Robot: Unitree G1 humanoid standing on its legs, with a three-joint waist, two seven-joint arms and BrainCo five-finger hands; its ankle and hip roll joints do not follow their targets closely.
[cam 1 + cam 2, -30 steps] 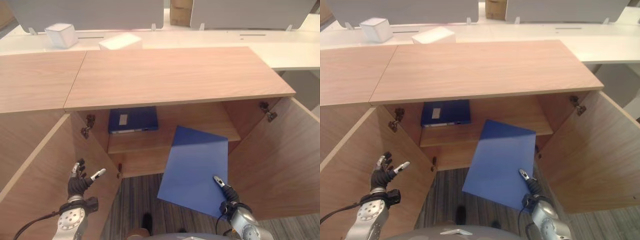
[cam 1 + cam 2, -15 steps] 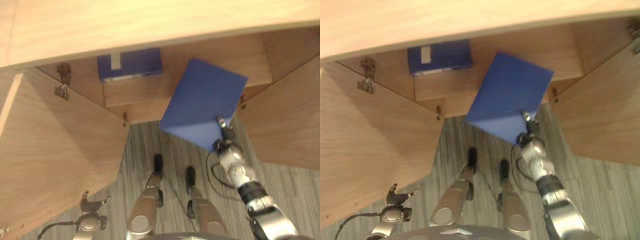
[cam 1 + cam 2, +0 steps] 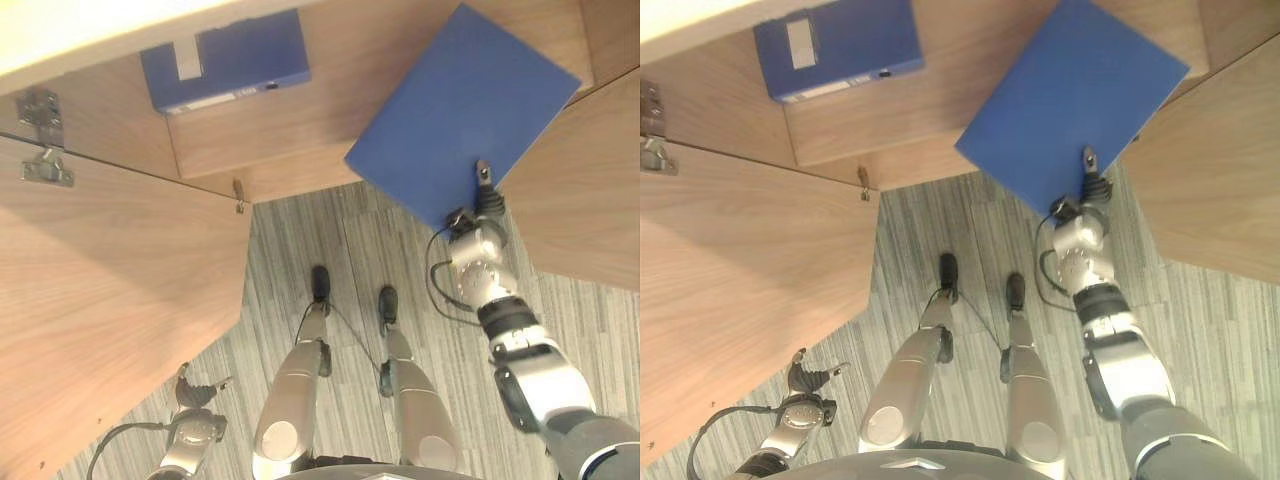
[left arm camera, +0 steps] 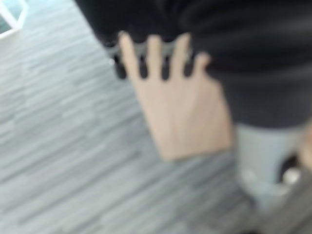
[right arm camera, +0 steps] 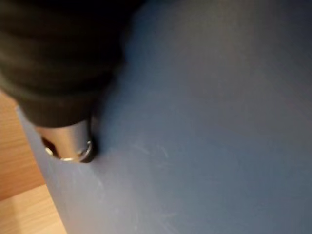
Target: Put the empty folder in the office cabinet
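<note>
Holding the blue folder point(image 3: 462, 113) at its lower edge, my right hand point(image 3: 481, 203) sits in the upper right of the left eye view, thumb pressed flat on the cover's top face while the rest of the fingers are hidden beneath, so the folder is pinched between them. In the right wrist view the folder's blue surface point(image 5: 209, 122) lies right against my hand, with pale wood showing past its corner. The folder is tilted, its far end reaching up into the open office cabinet point(image 3: 420, 40) over the wooden shelf point(image 3: 260, 140), its near corner hanging out over the grey striped carpet point(image 3: 330, 230).

On that same shelf, in the upper left of the frame, a dark blue box file point(image 3: 225, 60) lies flat, well apart from the folder. The left cabinet door point(image 3: 110, 290) stands swung open across the left side, the right door point(image 3: 590, 190) open at the right edge.

My left hand point(image 3: 193, 393) hangs low in the lower left of the frame beside the left door, fingers loosely spread and holding nothing.
</note>
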